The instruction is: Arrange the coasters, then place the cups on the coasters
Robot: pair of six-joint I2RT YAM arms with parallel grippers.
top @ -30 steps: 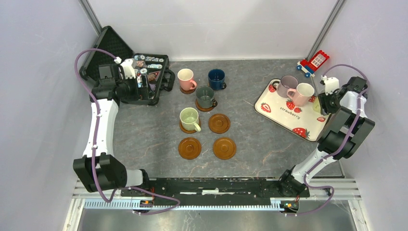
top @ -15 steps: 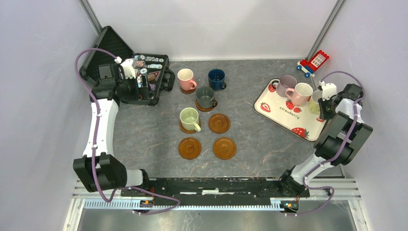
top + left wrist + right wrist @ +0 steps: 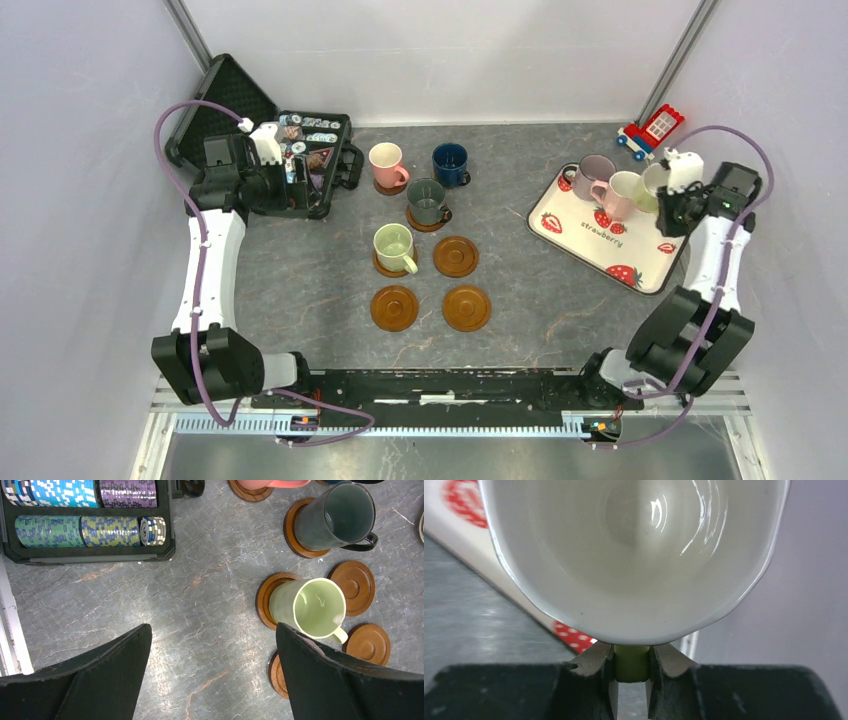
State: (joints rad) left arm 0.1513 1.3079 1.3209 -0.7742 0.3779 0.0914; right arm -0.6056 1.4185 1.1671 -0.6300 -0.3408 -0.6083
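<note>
Three bare brown coasters point(image 3: 455, 256) point(image 3: 394, 307) point(image 3: 467, 307) lie mid-table. More coasters sit under the pink cup point(image 3: 385, 163), navy cup point(image 3: 450, 163), dark grey-green cup point(image 3: 427, 200) and light green cup point(image 3: 394, 247) point(image 3: 312, 607). A mauve cup point(image 3: 598, 172) and a pale pink cup point(image 3: 622, 192) stand on the strawberry tray point(image 3: 600, 240). My right gripper point(image 3: 668, 197) point(image 3: 631, 662) is shut on the handle of the cream-yellow cup point(image 3: 650, 183) point(image 3: 634, 555), tilted over the tray's far right end. My left gripper point(image 3: 298, 185) point(image 3: 212, 627) hangs open over bare table beside the chip case.
An open black case of poker chips point(image 3: 300, 150) point(image 3: 90, 525) lies at the far left. A small toy vehicle of red and blue bricks point(image 3: 652, 130) sits in the far right corner. Walls close in on both sides.
My right gripper has closed on the cream-yellow cup's handle and moved it toward the far side of the tray, tilting it. The left arm has not moved.
</note>
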